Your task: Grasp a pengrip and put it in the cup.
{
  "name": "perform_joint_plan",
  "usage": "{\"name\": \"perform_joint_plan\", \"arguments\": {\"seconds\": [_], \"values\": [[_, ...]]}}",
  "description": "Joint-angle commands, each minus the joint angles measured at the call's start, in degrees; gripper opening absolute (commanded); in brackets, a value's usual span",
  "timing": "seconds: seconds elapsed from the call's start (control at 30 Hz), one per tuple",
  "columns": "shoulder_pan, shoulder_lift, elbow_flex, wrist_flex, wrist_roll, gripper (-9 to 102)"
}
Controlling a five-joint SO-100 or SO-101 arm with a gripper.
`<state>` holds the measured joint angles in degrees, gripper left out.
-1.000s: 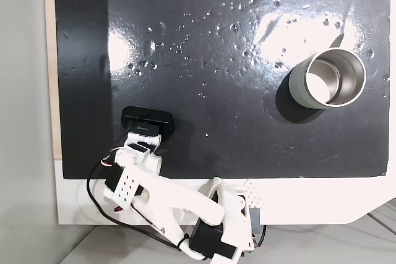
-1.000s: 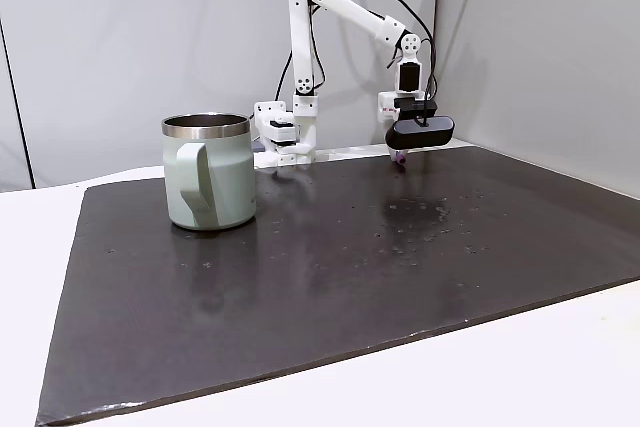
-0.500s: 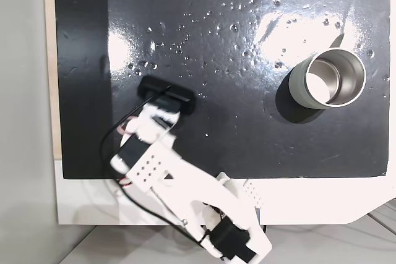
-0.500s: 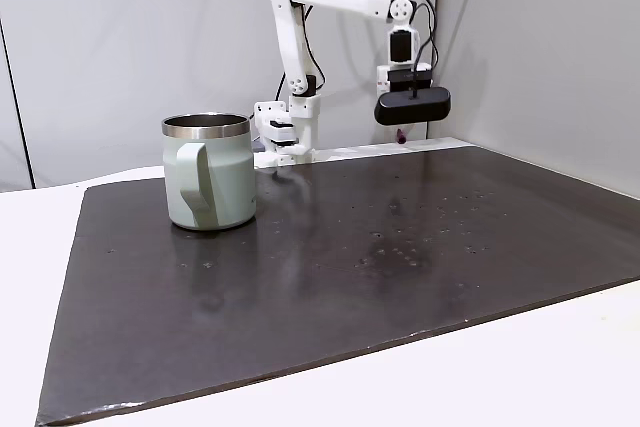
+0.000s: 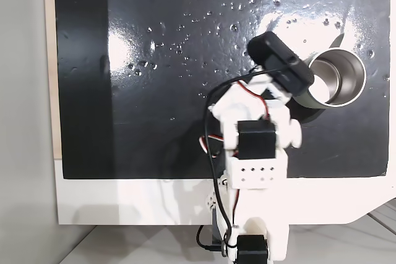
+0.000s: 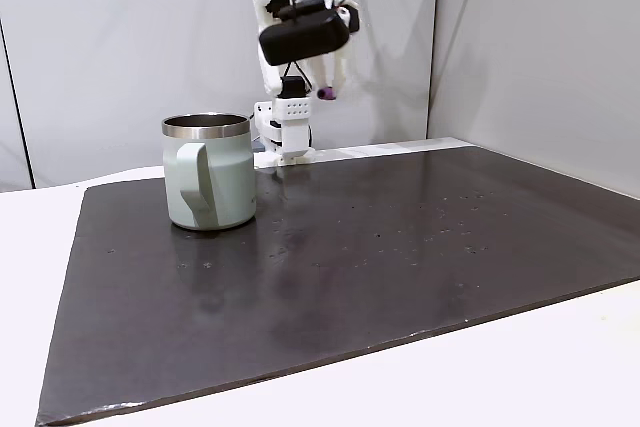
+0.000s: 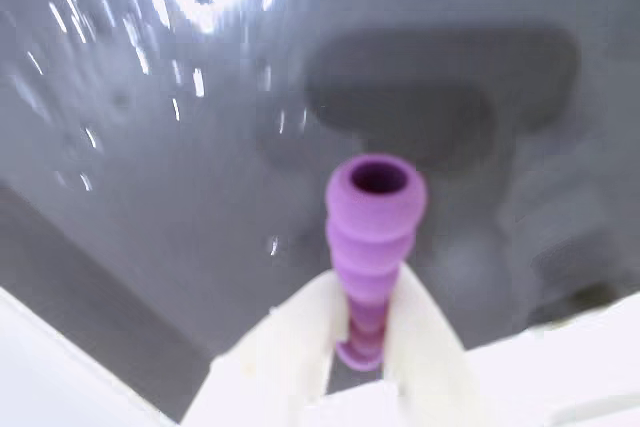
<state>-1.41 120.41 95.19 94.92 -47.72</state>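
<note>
I'm carrying the pengrip (image 7: 372, 247) in the claw (image 7: 362, 332) right now; the wrist view is showing the two white fingers (image 7: 290, 347) pinching narrow on the lower ribs, with the open purple end sticking out past the tips, so the grasp looks done. In the side fixed view the pengrip (image 6: 325, 93) is showing as a small purple dot under the black wrist camera (image 6: 303, 37), high above the counter (image 6: 400, 247), nothing touching the surface. The cup (image 6: 209, 171) is sitting upright on the counter, lower than the claw and off to the left in that view, well apart in height. From the top-down fixed view the wrist camera (image 5: 279, 63) is hanging just beside the cup (image 5: 336, 78) rim, overlapping its left edge; the claw itself is hidden under it there, so I can't tell exactly how it's lining up with the opening. The cup's inside looks empty, shiny steel.

My read: pick is finished, transport is about half done, drop is not yet done. What's left, I'm guessing, is moving the rest of the way over the cup mouth, lowering a bit, and opening up. Risk: the soft rubber sticking to a finger or bouncing off the thin rim.
</note>
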Motion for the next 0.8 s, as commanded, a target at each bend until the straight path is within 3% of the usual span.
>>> {"name": "perform_joint_plan", "arguments": {"seconds": [0.0, 0.3, 0.53, 0.77], "values": [[11.69, 2.29, -5.8, 0.09, -8.44, 0], [31.55, 0.88, -7.12, -15.64, -23.12, 0], [34.19, -6.24, -12.04, -23.2, -23.29, 0], [33.84, -7.47, -11.43, -24.17, -22.15, 4]]}}
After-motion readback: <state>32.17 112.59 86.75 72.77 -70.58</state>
